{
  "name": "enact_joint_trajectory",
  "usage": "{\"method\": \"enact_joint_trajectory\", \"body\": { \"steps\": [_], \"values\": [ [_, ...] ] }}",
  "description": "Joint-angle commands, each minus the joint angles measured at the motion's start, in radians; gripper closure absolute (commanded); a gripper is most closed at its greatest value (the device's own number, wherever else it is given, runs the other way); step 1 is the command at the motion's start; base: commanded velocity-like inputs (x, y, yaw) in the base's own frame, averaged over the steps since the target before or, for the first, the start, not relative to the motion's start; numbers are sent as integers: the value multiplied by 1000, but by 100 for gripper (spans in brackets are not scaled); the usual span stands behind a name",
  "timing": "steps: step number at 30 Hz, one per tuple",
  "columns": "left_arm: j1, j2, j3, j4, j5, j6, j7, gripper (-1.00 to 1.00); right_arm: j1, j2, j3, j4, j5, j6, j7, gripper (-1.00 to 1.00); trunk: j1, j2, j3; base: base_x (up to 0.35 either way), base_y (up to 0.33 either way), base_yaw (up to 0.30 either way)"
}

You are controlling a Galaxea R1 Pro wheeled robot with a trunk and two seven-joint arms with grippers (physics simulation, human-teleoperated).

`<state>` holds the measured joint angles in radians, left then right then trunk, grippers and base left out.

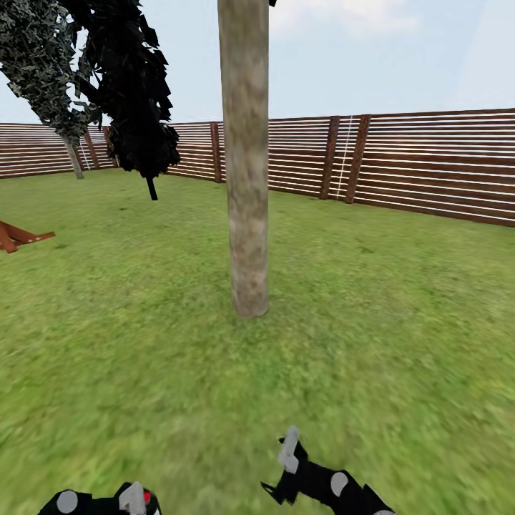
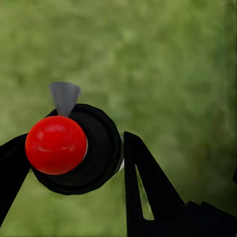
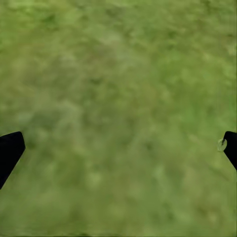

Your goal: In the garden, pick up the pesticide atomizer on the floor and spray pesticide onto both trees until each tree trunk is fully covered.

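Observation:
The nearest tree trunk (image 1: pixel 247 157) is a thick, blotchy beige-grey column rising from the grass floor (image 1: pixel 372 343) straight ahead of me. My left gripper (image 2: pixel 74 163) is shut on the pesticide atomizer (image 2: pixel 74 148), which shows a red round cap, a black round body and a grey cone nozzle. In the head view, that left gripper (image 1: pixel 129 501) sits at the bottom edge with the atomizer's (image 1: pixel 136 496) red and grey top peeking out. My right gripper (image 1: pixel 280 472) hovers low over the grass, open, with nothing between its fingers (image 3: pixel 11 150).
A brown slat fence (image 1: pixel 429 164) rings the lawn at the back. A black-leaved tree (image 1: pixel 136 86) with a thin dark stem stands back left, with another leafy tree (image 1: pixel 43 64) on a pale trunk beyond it. A brown wooden object (image 1: pixel 18 236) lies at the left edge.

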<state>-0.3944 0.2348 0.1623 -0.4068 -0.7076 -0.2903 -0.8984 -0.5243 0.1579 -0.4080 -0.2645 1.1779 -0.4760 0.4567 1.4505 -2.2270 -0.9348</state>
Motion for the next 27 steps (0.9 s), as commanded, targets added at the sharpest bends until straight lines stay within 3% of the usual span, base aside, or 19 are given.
{"method": "enact_joint_trajectory", "body": {
  "steps": [1, 3, 13, 14, 15, 20, 23, 27],
  "values": [
    [-7, 0, -1, -1, -8, 1, -21, 100, -1, 1, 4, -1, 0, 6, 49, -100, 0, 0, 0, 0, 0, 0],
    [-17, 0, -2, -2, -18, 2, -51, 100, -2, 2, 9, -14, 0, 14, 166, -100, 0, 0, 0, 0, 0, 0],
    [-35, -26, -4, -7, -18, 2, -94, 100, -2, 2, 12, -19, 0, 18, 204, -100, 0, 0, 0, 0, 0, 0],
    [-35, -27, -4, -8, -18, 1, -95, 100, -2, 2, 12, -19, 1, 19, 206, 100, 0, 0, 0, 0, 0, 0],
    [-35, -29, -8, -8, -18, 1, -95, 100, -2, 2, 12, -19, 1, 19, 211, 100, 0, 0, 0, 0, 0, 0],
    [-38, -46, -104, -43, -17, 17, -94, 100, -2, 10, 12, -23, 2, 20, 284, 100, 0, 0, 0, 0, 0, 0],
    [-42, -75, -145, -64, -18, 64, -93, 100, -2, 17, 12, -24, 2, 20, 294, 100, 0, 0, 0, 0, 0, 0],
    [-61, -103, -189, -71, -20, 78, -93, 100, -2, 17, 12, -22, 2, 20, 295, 100, 0, 0, 0, 0, 0, 0]
  ]
}}
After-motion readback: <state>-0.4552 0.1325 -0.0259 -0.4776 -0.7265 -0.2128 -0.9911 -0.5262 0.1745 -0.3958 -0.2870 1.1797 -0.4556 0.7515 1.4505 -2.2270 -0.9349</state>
